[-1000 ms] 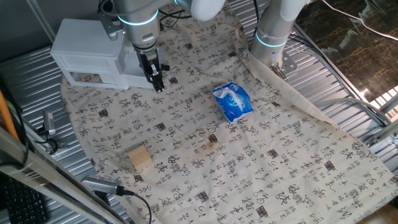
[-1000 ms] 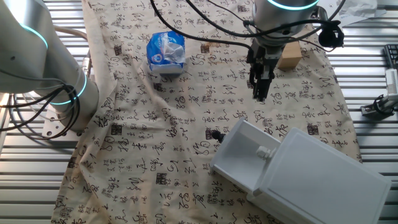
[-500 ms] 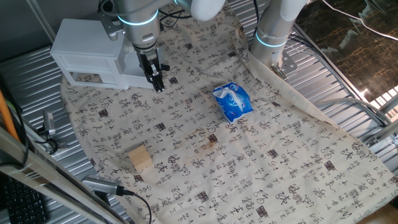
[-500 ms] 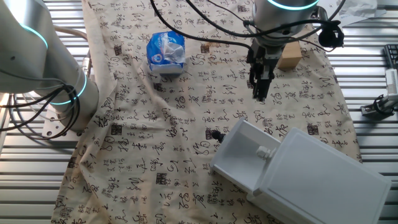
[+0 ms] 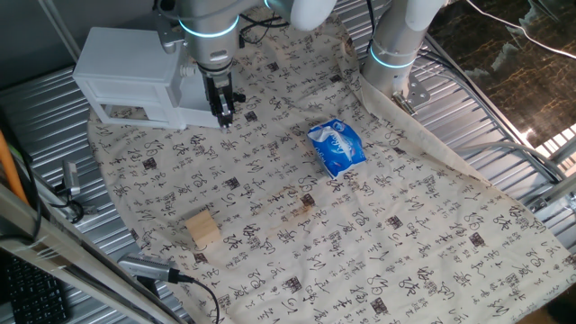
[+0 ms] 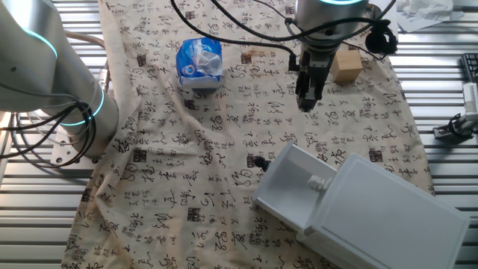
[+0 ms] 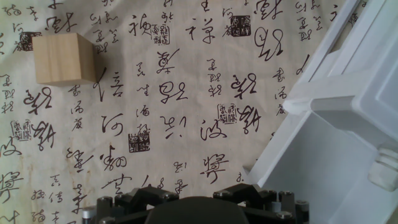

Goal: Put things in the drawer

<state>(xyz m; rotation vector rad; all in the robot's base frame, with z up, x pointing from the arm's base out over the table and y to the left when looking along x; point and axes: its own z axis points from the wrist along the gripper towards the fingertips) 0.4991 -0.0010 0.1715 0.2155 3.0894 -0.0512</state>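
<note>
The light-tan wooden block lies on the patterned cloth near the front left; it also shows as the block and the block. The white drawer stands pulled out of its cabinet, with its small knob inside view and nothing in the tray. My gripper hangs just in front of the open drawer, fingers partly open and holding nothing; the gripper is well apart from the block. In the hand view the drawer fills the right side and my fingertips show at the bottom.
A blue packet lies mid-cloth, also seen as the packet. A second robot arm stands at the cloth's far edge. Small tools and cables lie on the ribbed metal table beside the cloth.
My gripper has turned a little, and closed partway. The block, packet and drawer have not moved.
</note>
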